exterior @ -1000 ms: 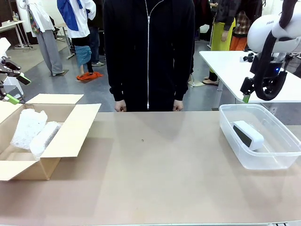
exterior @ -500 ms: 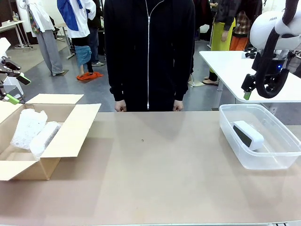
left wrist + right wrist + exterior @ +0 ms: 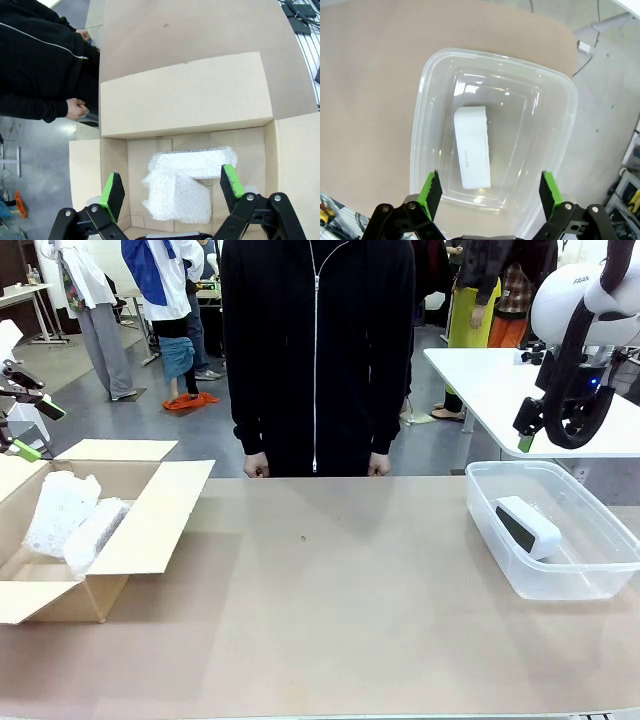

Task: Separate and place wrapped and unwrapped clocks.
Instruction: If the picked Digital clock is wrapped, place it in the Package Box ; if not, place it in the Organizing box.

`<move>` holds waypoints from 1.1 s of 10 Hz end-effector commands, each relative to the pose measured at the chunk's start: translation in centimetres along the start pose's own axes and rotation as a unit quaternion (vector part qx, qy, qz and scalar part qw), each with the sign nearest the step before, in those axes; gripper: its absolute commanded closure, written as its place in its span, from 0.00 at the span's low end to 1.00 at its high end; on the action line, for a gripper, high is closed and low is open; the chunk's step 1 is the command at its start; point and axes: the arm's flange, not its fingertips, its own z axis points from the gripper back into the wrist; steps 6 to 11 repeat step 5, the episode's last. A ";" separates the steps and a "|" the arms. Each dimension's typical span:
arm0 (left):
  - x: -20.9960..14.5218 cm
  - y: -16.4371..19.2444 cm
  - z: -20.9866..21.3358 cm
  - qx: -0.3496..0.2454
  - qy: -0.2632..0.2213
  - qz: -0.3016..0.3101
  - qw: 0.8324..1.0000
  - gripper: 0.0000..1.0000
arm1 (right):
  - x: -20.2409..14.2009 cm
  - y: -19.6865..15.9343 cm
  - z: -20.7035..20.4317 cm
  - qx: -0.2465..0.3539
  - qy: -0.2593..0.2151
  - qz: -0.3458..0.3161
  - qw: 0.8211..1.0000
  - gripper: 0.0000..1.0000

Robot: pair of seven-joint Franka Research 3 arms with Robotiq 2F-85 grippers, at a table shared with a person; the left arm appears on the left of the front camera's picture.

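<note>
Two wrapped clocks, bundles in white bubble wrap (image 3: 60, 508) (image 3: 96, 533), lie side by side inside an open cardboard box (image 3: 160, 508) at the table's left. In the left wrist view the bundles (image 3: 197, 162) (image 3: 175, 197) lie straight below my left gripper (image 3: 172, 186), which hangs open above the box. The unwrapped clock (image 3: 527, 526), white with a dark face, lies in a clear plastic bin (image 3: 500, 472) at the right. My right gripper (image 3: 489, 190) hovers open high over the bin (image 3: 495, 54) and the clock (image 3: 472, 147).
A person in black stands at the far edge, hands (image 3: 256, 466) (image 3: 378, 464) resting by the table. The left gripper (image 3: 33, 430) sits at the picture's left edge, the right gripper (image 3: 550, 430) at the upper right. A bare tabletop (image 3: 330, 600) stretches between box and bin.
The right arm has barely moved and now holds still. The left arm, the clocks and the person have not moved.
</note>
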 end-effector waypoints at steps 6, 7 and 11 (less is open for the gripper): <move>0.0 0.0 0.1 -0.001 -0.007 0.001 1.000 0.00 | -0.1 0.0 0.0 0.001 0.002 -0.001 1.000 0.00; 0.0 0.0 0.1 -0.001 -0.007 0.001 1.000 0.00 | -0.1 0.0 0.0 0.001 0.002 -0.001 1.000 0.00; 0.0 0.0 0.1 -0.001 -0.007 0.001 1.000 0.00 | -0.1 0.0 0.0 0.001 0.002 -0.001 1.000 0.00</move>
